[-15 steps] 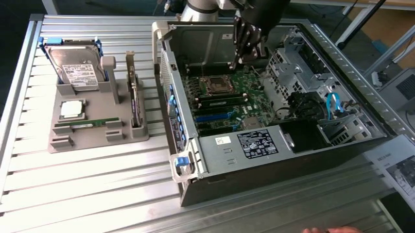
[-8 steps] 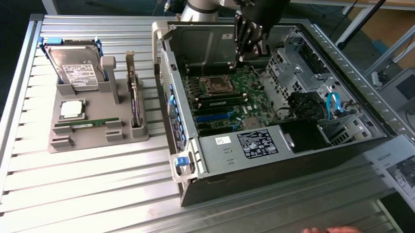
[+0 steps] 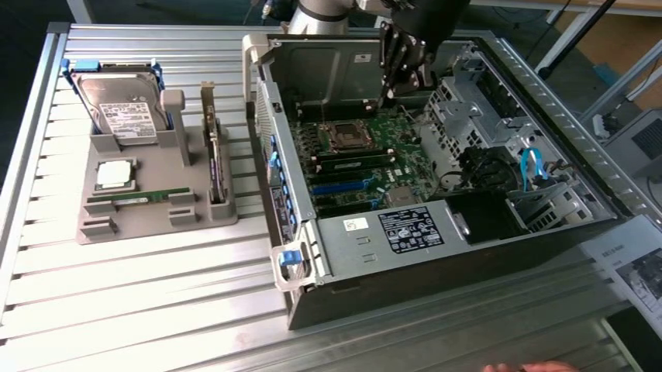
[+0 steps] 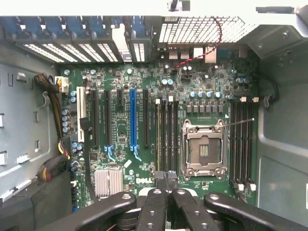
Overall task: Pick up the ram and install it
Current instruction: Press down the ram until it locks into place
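1. Exterior view: pincer (image 3: pixel 401 74), at the frame's upper middle, hangs over the open case (image 3: pixel 445 232), fingers pressed together, holding nothing.
2. Ram (image 3: pixel 139 197) lies flat in the grey holder (image 3: pixel 155 217) on the tabletop (image 3: pixel 155 310), left of the frame.
3. Wrist view: closed fingertips (image 4: pixel 166 180) sit above the motherboard (image 4: pixel 144 166), beside the CPU socket (image 4: pixel 204 149).

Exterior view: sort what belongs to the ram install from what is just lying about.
Job: ram in the holder; motherboard; end effector, shut above the motherboard.

Lying about: hard drive; processor; expansion card.
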Tool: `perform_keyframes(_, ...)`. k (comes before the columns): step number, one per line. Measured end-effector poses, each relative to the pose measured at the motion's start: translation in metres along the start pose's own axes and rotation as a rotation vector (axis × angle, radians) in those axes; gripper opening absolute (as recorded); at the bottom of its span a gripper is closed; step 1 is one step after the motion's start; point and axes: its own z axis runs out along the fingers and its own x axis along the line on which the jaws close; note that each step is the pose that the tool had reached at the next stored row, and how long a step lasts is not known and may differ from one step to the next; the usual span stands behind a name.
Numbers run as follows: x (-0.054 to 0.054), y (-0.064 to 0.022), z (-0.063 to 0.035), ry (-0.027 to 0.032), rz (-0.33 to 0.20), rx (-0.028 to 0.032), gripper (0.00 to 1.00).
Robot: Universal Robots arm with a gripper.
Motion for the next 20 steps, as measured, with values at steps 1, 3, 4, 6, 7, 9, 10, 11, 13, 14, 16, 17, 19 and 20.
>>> perform_keyframes(1,0.0,-0.0016,0.0,0.0,0.0,-0.0002,0.1)
perform_keyframes(3,0.0,-0.004,0.0,-0.0001,0.0,-0.0006,0.1)
perform_keyframes(4,0.0,-0.0043,0.0,0.0,0.0,-0.0006,0.1)
perform_keyframes(6,-0.0001,-0.0043,0.0,0.0,0.0,-0.0005,0.1)
perform_keyframes(7,-0.0001,-0.0043,0.0,0.0,0.0,-0.0006,0.1)
perform_keyframes(9,-0.0001,-0.0043,0.0,0.0,0.0,-0.0005,0.1)
perform_keyframes(10,-0.0001,-0.0043,0.0,0.0,0.0,-0.0005,0.1)
perform_keyframes(11,-0.0001,-0.0043,0.0,0.0,0.0,-0.0006,0.1)
perform_keyframes(13,-0.0001,-0.0043,0.0,0.0,0.0,-0.0006,0.1)
perform_keyframes(14,-0.0001,-0.0043,0.0,0.0,0.0,-0.0006,0.1)
perform_keyframes(16,-0.0001,-0.0043,0.0001,0.0,0.0,-0.0005,0.1)
perform_keyframes(17,-0.0001,-0.0043,0.0,0.0,0.0,-0.0005,0.1)
perform_keyframes(19,0.0,-0.0044,0.0,0.0001,0.01,-0.0003,0.1)
perform_keyframes(20,0.0,-0.0044,0.0001,0.0004,0.04,0.0007,0.1)
